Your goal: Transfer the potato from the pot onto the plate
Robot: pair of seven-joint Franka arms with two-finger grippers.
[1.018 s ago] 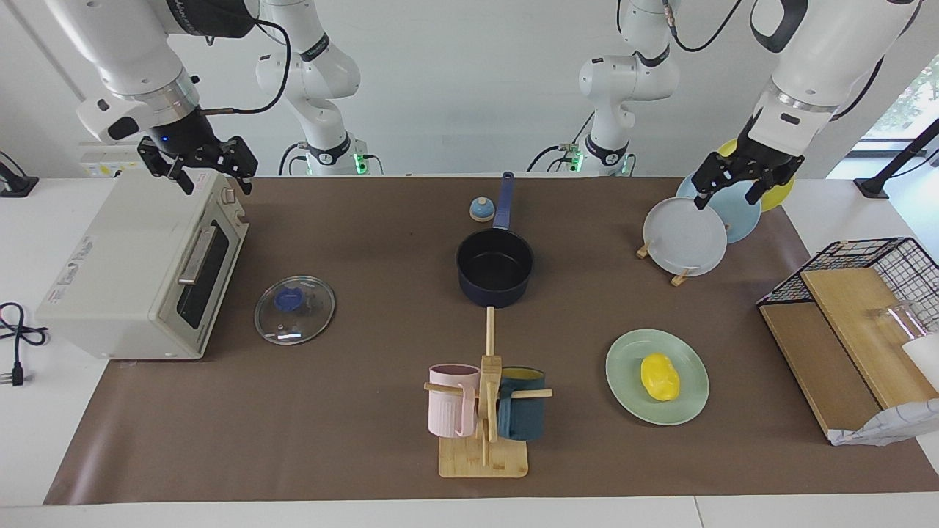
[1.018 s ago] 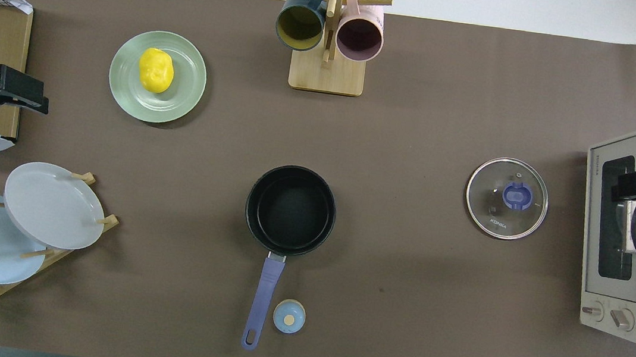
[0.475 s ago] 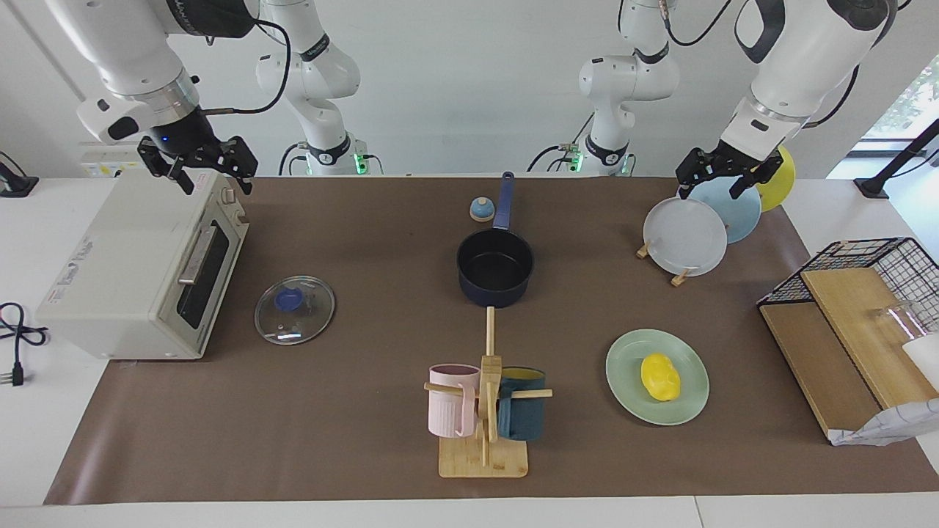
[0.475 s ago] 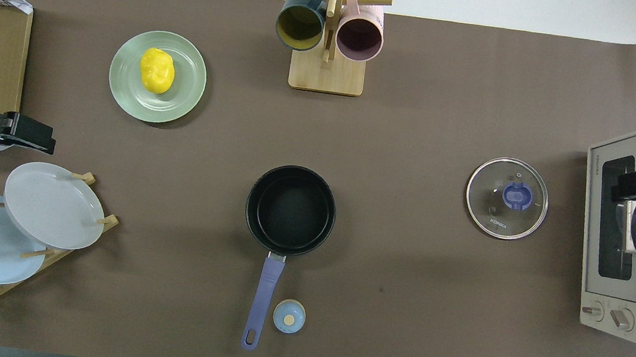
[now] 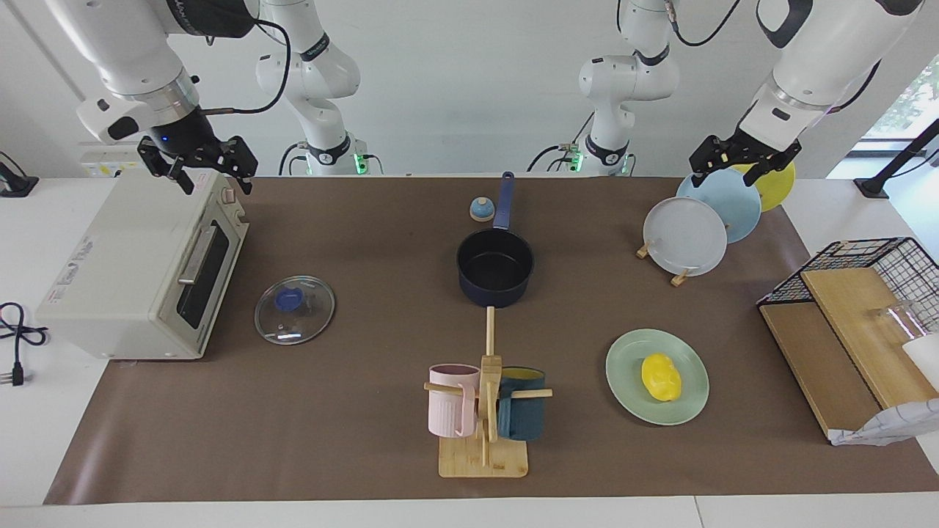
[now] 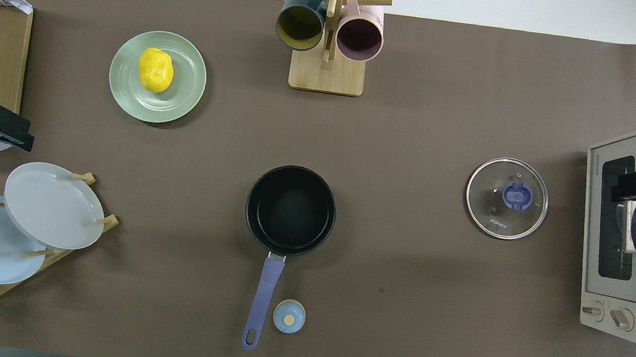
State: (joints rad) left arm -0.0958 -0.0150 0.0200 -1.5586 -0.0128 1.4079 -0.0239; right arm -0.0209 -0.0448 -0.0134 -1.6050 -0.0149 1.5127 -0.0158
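Potato (image 5: 660, 377) sits on the plate (image 5: 623, 389), unmoved; the pot (image 5: 495, 273) is empty. Your left claw (image 5: 742, 163), open, has shifted over the racked plates (image 5: 715, 213); your right claw (image 5: 198, 165) waits open above the oven (image 5: 139, 264).

— Where's that first camera looking from?

— High up across the counter (image 5: 367, 440), facing the robots, taking in the whole brown mat and both arm bases.

— And the second?

— Above the robots' own end, looking steeply down and forward, half a turn round. Both catch the pot (image 5: 495, 275) (image 6: 290, 210), the mug rack (image 5: 484, 411) (image 6: 330, 30) and the toaster oven (image 5: 139, 268) (image 6: 634, 238).
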